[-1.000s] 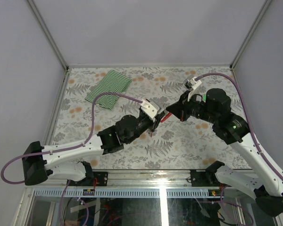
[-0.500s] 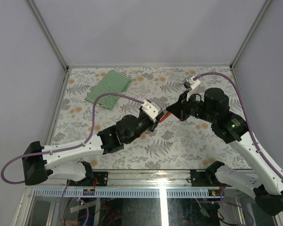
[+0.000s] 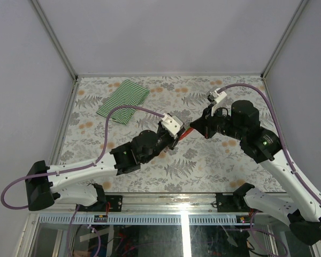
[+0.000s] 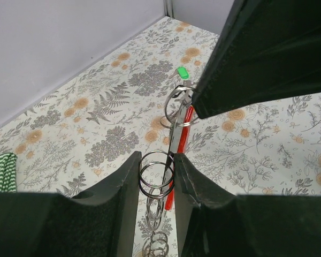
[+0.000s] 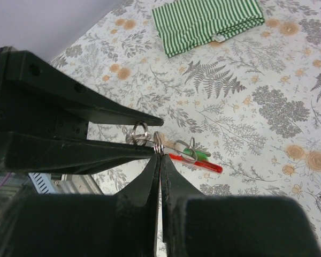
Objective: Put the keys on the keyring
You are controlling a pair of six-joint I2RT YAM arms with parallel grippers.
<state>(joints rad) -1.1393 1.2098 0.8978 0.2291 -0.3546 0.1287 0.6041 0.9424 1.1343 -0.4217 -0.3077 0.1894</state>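
Note:
In the top view my left gripper and right gripper meet tip to tip above the table's middle, with the red keyring loop between them. In the left wrist view my left gripper is shut on silver split rings of the keyring; more rings hang below. The red loop and a silvery strip run up to the right gripper's finger. A green key tag shows beyond. In the right wrist view my right gripper is shut on a silver ring; a green tag and a red piece lie beyond.
A folded green-and-white striped cloth lies at the back left of the flowered table; it also shows in the right wrist view. Grey walls and a metal frame close in the table.
My left gripper has hardly moved. The rings that dangled below it a second ago no longer show from above. The right arm has barely moved.

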